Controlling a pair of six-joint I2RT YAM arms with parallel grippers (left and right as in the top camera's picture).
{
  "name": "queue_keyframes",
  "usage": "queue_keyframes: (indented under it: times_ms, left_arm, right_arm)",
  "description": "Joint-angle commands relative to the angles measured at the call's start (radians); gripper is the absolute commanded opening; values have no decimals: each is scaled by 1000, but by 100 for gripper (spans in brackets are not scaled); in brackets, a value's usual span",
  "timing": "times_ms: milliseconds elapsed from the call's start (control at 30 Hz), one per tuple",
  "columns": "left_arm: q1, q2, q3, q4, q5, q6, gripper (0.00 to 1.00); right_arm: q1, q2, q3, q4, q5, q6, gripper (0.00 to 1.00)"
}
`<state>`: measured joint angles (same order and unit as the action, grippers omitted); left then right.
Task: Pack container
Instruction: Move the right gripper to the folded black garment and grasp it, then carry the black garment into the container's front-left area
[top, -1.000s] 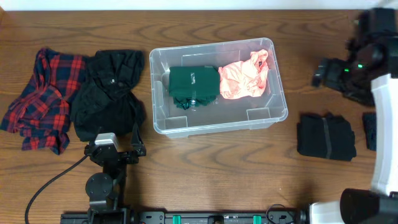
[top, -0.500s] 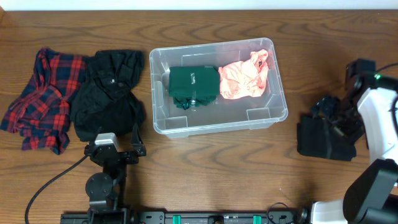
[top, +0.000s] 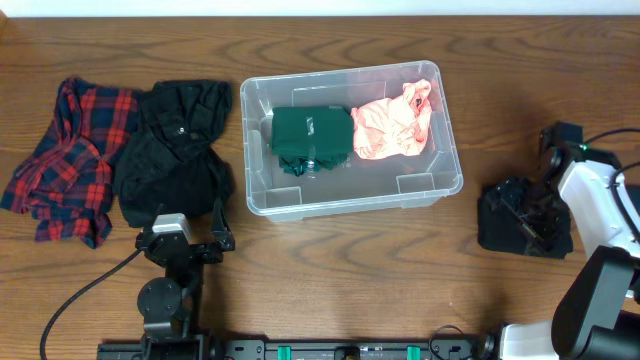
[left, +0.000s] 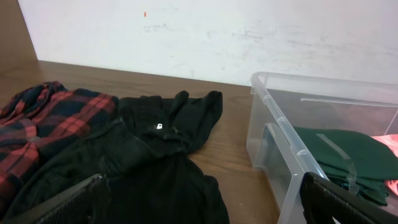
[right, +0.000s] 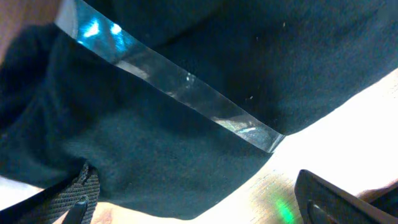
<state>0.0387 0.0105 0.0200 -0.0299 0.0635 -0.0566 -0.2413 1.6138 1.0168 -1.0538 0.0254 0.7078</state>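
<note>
Container (top: 452, 165) with green garment (top: 312, 138) and pink garment (top: 392, 125) inside, my right gripper (right: 199, 196) wide open on black bundle (top: 500, 228), left gripper (left: 205, 200) wide open, empty

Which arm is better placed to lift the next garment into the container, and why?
Right. The right gripper is open directly over the taped black bundle beside the container. The left gripper, also open, rests near the table's front edge, short of the black jacket.

- Evenly lit from above in the overhead view, sharp, with faint shadows beside the container (top: 350, 198).
- Up close at the right wrist: glare along clear tape (right: 186, 85), blown-out white at right.
</note>
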Motion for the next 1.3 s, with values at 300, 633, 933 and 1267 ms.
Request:
queue_keyframes:
  times_ms: [300, 633, 933, 1267]
  left_arm:
    - [4, -5, -16, -36, 6, -12, 98]
    - [4, -5, -16, -36, 6, -12, 98]
    - [4, -5, -16, -36, 6, -12, 98]
    - [4, -5, -16, -36, 6, -12, 98]
  right_arm:
    - [-6, -6, -115, 85, 19, -10, 85]
    - [-6, -6, -200, 256, -1, -104, 9]
    - [-6, -6, -112, 233, -7, -219, 1]
    - [-2, -85, 312, -70, -45, -459, 1]
